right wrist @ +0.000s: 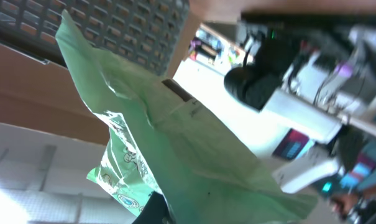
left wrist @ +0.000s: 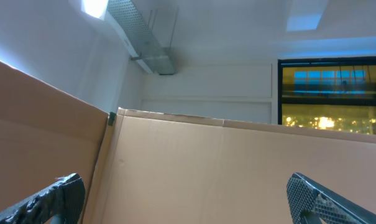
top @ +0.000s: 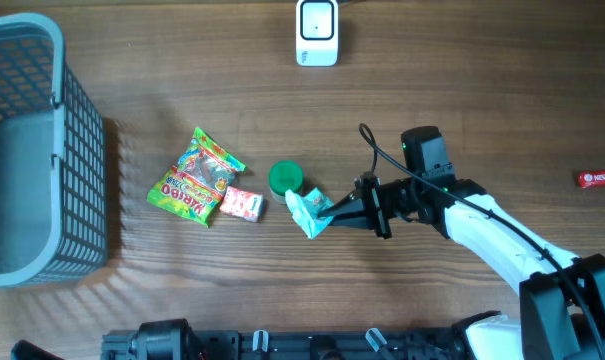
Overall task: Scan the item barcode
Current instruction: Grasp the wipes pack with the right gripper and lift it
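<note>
The left gripper (left wrist: 184,202) is observed with fingers spread wide and nothing between them, facing a cardboard wall (left wrist: 237,168). The right gripper (top: 329,212) is clamped on a pale green packet (top: 308,210) at mid-table, just beside a green round lid (top: 286,178). A candy bag (top: 195,177) and a pink packet (top: 241,204) are noted further left. A white scanner (top: 316,32) is located at the far edge.

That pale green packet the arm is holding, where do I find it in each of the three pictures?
Overhead: the packet lies near the centre, gripped by the right pincer.
Left wrist: not in it.
Right wrist: the packet fills the middle, close up.
Shared landmark: the basket, far left overhead, along the top in the right wrist view.
</note>
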`<control>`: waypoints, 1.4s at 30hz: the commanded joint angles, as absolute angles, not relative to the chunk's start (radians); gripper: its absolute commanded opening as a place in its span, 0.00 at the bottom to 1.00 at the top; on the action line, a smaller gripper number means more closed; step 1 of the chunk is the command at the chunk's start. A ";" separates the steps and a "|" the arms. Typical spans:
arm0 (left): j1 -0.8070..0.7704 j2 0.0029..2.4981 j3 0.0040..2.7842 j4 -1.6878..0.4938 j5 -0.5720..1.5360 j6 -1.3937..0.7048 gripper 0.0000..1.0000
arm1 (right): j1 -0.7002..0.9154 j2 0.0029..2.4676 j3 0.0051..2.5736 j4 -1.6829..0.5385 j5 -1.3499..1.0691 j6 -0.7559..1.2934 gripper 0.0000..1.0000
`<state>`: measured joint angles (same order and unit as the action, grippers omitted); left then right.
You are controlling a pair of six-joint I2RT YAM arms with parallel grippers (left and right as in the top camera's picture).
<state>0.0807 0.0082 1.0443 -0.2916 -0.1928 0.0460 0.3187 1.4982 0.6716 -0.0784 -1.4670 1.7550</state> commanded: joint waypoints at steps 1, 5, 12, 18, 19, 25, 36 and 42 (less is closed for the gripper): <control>0.085 0.005 1.040 -0.294 -0.180 0.036 1.00 | 0.313 1.486 0.679 -0.012 -1.607 2.059 0.04; 0.085 0.005 1.040 -0.293 -0.180 0.036 1.00 | 0.297 1.486 0.680 0.074 -1.610 2.070 0.04; 0.085 0.005 1.040 -0.293 -0.180 0.036 1.00 | 0.259 1.486 0.680 0.086 -1.610 2.071 0.04; 0.085 0.005 1.040 -0.293 -0.180 0.036 1.00 | 0.237 1.487 0.680 -0.220 -1.610 2.070 0.04; 0.085 0.005 1.040 -0.293 -0.180 0.036 1.00 | 0.237 1.487 0.680 -0.256 -1.610 2.070 0.04; 0.085 0.005 1.040 -0.293 -0.180 0.036 1.00 | 0.237 1.487 0.680 -0.364 -1.610 2.070 0.04; 0.085 0.005 1.040 -0.275 -0.165 0.035 1.00 | 0.236 1.487 0.680 0.148 -1.325 1.774 0.04; 0.085 0.005 1.040 -0.267 -0.066 0.035 1.00 | 0.234 1.487 0.685 0.783 -1.156 1.711 0.05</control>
